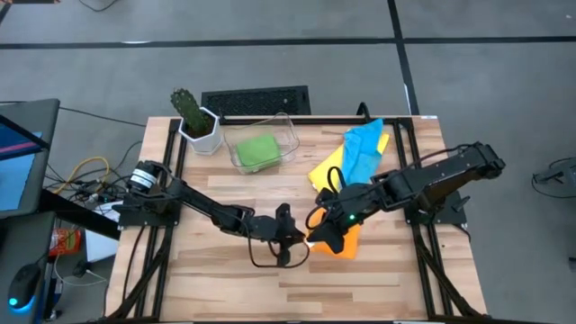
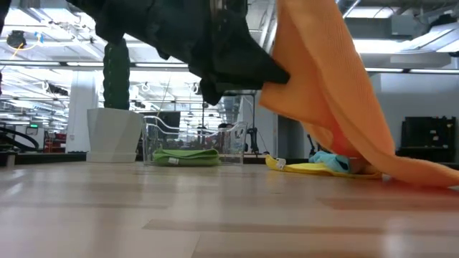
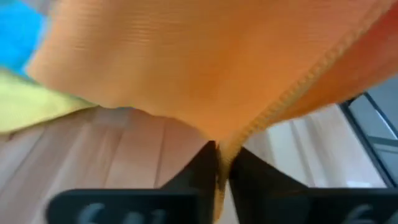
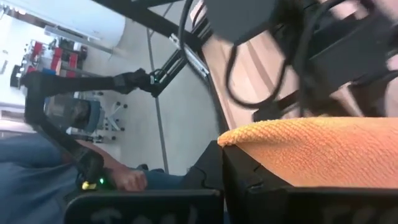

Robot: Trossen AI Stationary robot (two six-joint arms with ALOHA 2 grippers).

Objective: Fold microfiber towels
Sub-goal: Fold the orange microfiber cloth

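Four microfiber towels: orange (image 1: 346, 241), green (image 1: 256, 150), blue (image 1: 364, 148), yellow (image 1: 328, 168).

Robotics lab or workshop. A wooden table (image 1: 225, 270) on a black frame is standing on a grey floor (image 1: 486, 81) marked with dark lines. Loose cables (image 1: 85, 171) are lying at the left. Ceiling lights (image 2: 43, 54) and shelving are showing far behind.
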